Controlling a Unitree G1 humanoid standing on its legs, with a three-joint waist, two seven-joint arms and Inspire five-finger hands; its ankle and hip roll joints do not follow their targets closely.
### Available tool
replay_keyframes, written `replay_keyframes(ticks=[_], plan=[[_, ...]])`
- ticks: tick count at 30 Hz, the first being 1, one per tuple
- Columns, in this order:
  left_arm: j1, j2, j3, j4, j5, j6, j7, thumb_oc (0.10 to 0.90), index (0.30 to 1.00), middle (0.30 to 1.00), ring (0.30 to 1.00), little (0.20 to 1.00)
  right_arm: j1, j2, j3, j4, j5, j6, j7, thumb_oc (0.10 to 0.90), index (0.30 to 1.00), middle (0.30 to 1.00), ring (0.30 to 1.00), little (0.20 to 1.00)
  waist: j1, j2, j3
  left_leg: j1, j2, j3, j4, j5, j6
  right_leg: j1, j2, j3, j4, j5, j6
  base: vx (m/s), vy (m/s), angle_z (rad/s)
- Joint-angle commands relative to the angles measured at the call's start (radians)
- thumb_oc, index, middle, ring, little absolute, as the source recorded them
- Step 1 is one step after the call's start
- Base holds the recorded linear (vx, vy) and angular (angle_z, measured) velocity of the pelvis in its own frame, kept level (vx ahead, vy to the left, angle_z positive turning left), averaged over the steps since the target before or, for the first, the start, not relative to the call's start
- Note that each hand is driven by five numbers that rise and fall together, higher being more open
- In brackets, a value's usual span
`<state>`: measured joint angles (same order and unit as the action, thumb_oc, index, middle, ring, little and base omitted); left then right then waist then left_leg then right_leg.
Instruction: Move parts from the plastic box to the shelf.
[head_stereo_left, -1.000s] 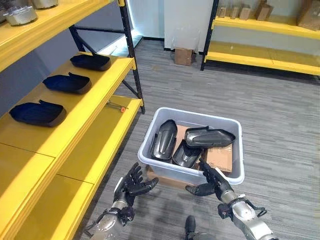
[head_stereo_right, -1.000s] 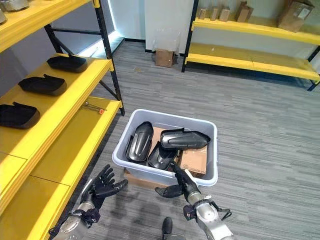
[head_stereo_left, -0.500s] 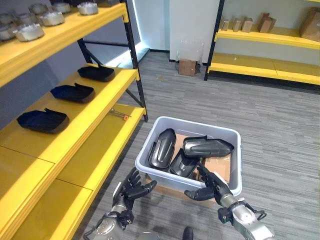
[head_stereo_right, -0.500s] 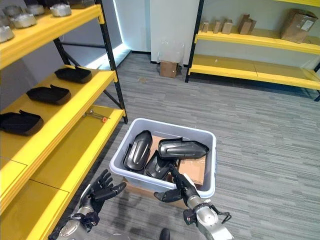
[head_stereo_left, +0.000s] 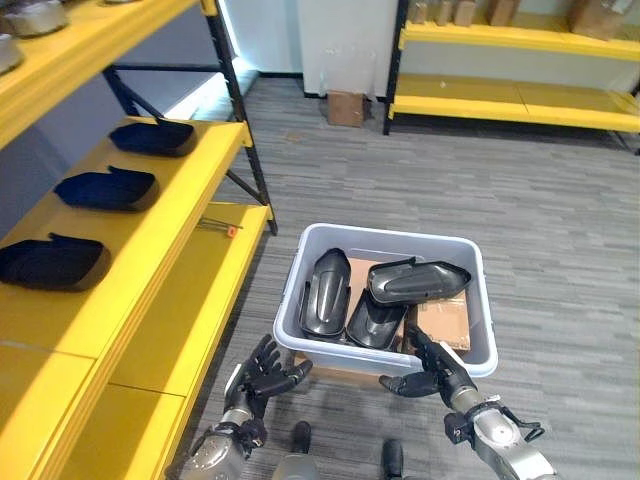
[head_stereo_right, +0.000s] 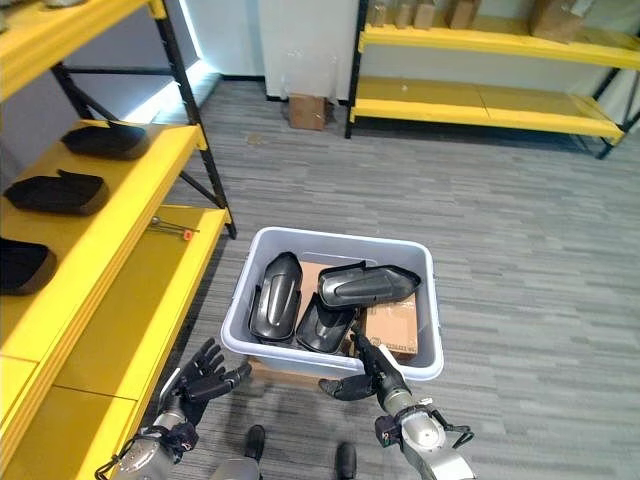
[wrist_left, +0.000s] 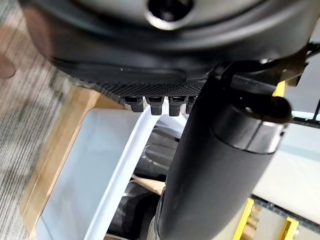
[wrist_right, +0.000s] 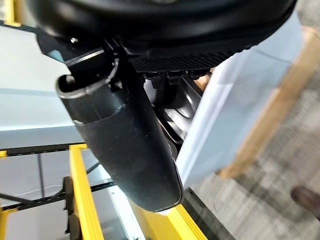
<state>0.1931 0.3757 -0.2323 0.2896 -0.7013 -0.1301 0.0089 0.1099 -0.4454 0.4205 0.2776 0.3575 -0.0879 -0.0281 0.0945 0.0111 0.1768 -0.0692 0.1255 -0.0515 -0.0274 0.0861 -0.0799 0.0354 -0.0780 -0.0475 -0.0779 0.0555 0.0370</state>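
My left hand (head_stereo_left: 268, 372) and right hand (head_stereo_left: 432, 369) hovered with fingers spread and empty at the near wall of the plastic box (head_stereo_left: 388, 243), where the dark parts (head_stereo_left: 327, 293) lay, beside the yellow shelf (head_stereo_left: 170, 210).

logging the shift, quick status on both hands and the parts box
Left hand and right hand open, empty, at the near wall of the pale grey plastic box. Three dark moulded parts inside it, on cardboard. Nothing blocking.
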Motion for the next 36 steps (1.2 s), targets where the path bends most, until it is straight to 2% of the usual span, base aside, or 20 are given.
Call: replay_keyframes(ticks=[1, 4, 9, 16, 20, 23, 30, 36], plan=[[-0.045, 0.011, -0.004, -0.089, 0.007, -0.074, -0.040, 0.900, 1.000, 1.000, 1.000, 1.000, -0.060, -0.004, -0.021, -0.108, 0.003, -0.084, 0.006, 0.900, 1.000, 1.000, 1.000, 1.000, -0.015, -0.011, -0.081, -0.042, 0.015, -0.012, 0.051, -0.009, 0.007, 0.089, -0.041, -0.020, 0.081, -0.138, 0.035, 0.09, 0.182, 0.06], [-0.056, 0.024, -0.012, -0.096, 0.021, -0.071, -0.035, 0.900, 1.000, 1.000, 1.000, 1.000, -0.057, 0.002, -0.034, -0.113, -0.009, -0.083, -0.002, 0.900, 1.000, 1.000, 1.000, 1.000, -0.029, -0.019, -0.086, -0.038, -0.012, 0.018, 0.083, -0.053, 0.024, 0.079, -0.081, -0.006, 0.090, -0.121, 0.066, 0.09, 0.213, -0.03], [-0.065, 0.038, -0.009, -0.097, 0.022, -0.072, -0.029, 0.900, 1.000, 1.000, 1.000, 1.000, -0.052, 0.005, -0.041, -0.124, -0.015, -0.080, -0.002, 0.900, 1.000, 1.000, 1.000, 1.000, -0.041, -0.026, -0.100, -0.017, -0.037, 0.057, 0.083, -0.088, 0.046, 0.053, -0.122, 0.022, 0.090, -0.094, 0.096, 0.04, 0.159, -0.12], [-0.059, 0.049, -0.005, -0.101, 0.024, -0.070, -0.033, 0.900, 1.000, 1.000, 1.000, 1.000, -0.051, 0.000, -0.049, -0.153, -0.023, -0.083, 0.005, 0.900, 1.000, 1.000, 1.000, 1.000, -0.052, -0.040, -0.109, 0.005, -0.055, 0.089, 0.078, -0.117, 0.071, 0.034, -0.151, 0.046, 0.090, -0.066, 0.123, 0.01, 0.093, -0.22], [-0.052, 0.048, -0.004, -0.100, 0.027, -0.069, -0.036, 0.900, 1.000, 1.000, 1.000, 1.000, -0.045, -0.007, -0.054, -0.182, -0.029, -0.084, 0.011, 0.900, 1.000, 1.000, 1.000, 1.000, -0.056, -0.048, -0.115, 0.017, -0.059, 0.094, 0.060, -0.116, 0.076, 0.033, -0.156, 0.049, 0.086, -0.061, 0.127, 0.00, 0.033, -0.02], [-0.035, 0.045, 0.009, -0.100, 0.036, -0.070, -0.043, 0.900, 1.000, 1.000, 1.000, 1.000, -0.037, -0.038, -0.082, -0.250, -0.083, -0.099, 0.015, 0.900, 1.000, 1.000, 1.000, 1.000, -0.062, -0.058, -0.124, 0.031, -0.062, 0.097, 0.030, -0.111, 0.080, 0.028, -0.158, 0.054, 0.074, -0.055, 0.130, 0.00, 0.024, -0.05], [-0.011, 0.036, 0.029, -0.091, 0.037, -0.066, -0.051, 0.900, 1.000, 1.000, 1.000, 1.000, -0.034, -0.066, -0.152, -0.359, -0.082, -0.127, 0.005, 0.900, 1.000, 1.000, 1.000, 1.000, -0.061, -0.074, -0.130, 0.038, -0.062, 0.094, 0.011, -0.105, 0.080, 0.031, -0.159, 0.051, 0.053, -0.050, 0.130, 0.01, 0.005, -0.05], [-0.012, 0.039, 0.025, -0.084, 0.037, -0.060, -0.050, 0.900, 1.000, 1.000, 1.000, 1.000, -0.102, -0.081, -0.183, -0.389, -0.104, -0.146, -0.035, 0.900, 1.000, 1.000, 1.000, 1.000, -0.056, -0.080, -0.124, 0.029, -0.058, 0.085, 0.017, -0.105, 0.076, 0.033, -0.155, 0.040, 0.050, -0.051, 0.126, 0.00, -0.002, 0.01]])
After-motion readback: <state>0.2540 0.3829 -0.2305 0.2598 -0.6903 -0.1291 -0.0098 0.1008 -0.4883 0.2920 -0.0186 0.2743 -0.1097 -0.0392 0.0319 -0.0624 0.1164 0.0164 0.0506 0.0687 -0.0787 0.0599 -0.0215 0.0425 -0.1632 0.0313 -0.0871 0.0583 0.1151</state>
